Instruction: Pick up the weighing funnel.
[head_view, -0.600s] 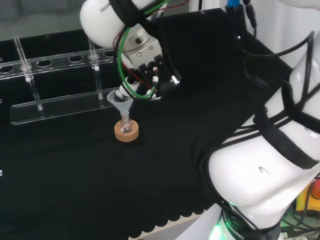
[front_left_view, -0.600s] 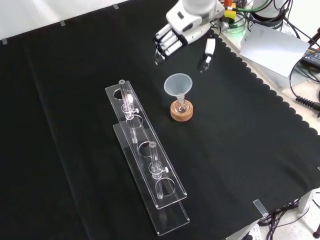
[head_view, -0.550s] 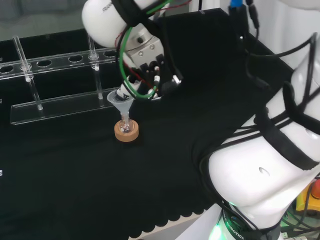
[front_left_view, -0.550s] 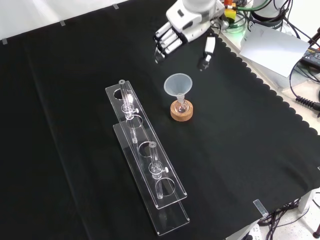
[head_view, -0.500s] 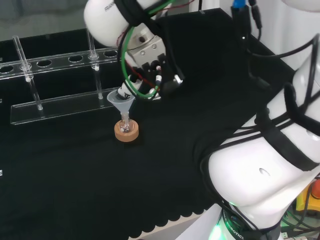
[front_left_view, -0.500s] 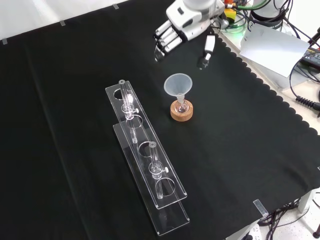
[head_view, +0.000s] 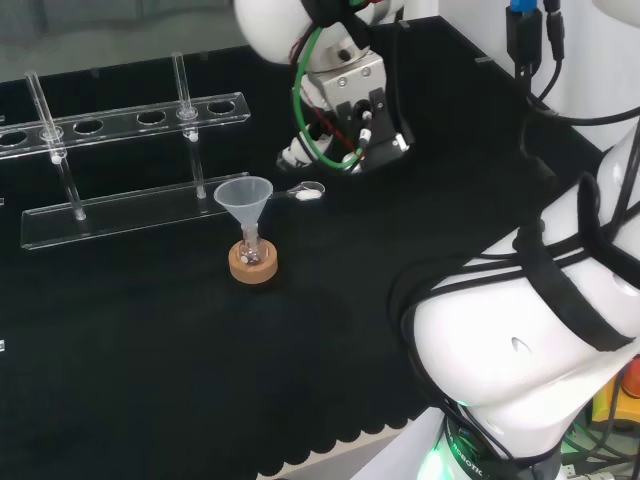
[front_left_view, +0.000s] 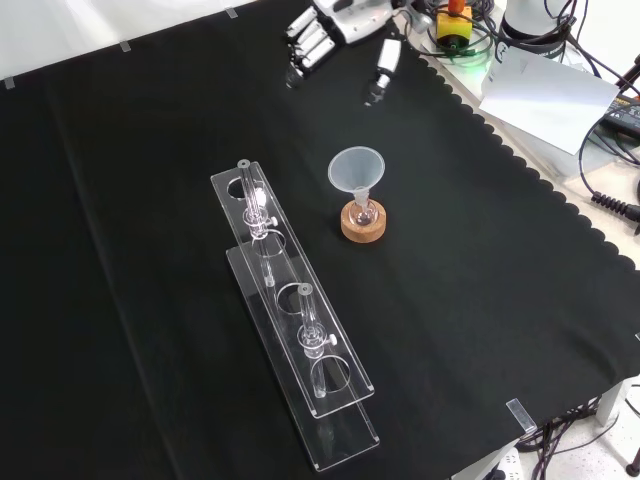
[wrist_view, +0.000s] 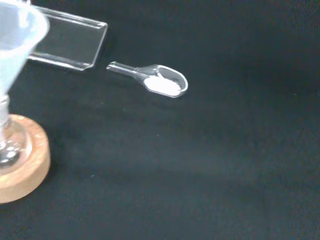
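The weighing funnel (head_view: 306, 192) is a small clear scoop with a short stem that lies on the black cloth, to the right of the big funnel (head_view: 245, 196) in the head view. The wrist view shows the weighing funnel (wrist_view: 155, 82) with white powder in its bowl. My hand (head_view: 350, 100) hovers above and to the right of it, apart from it. In the front view the hand (front_left_view: 335, 25) is at the top edge, fingers (front_left_view: 300, 55) relaxed and thumb spread, holding nothing.
The big funnel (front_left_view: 357, 170) stands in a small flask on a cork ring (front_left_view: 362, 224). A clear tube rack (front_left_view: 290, 330) with tubes runs beside it, and its base plate (wrist_view: 65, 42) ends close to the weighing funnel's stem. Papers and cables (front_left_view: 545, 85) lie past the cloth's scalloped edge.
The hand has risen and drawn back from above the big funnel, rightward in the head view and upward in the front view. The weighing funnel on the cloth has come into sight.
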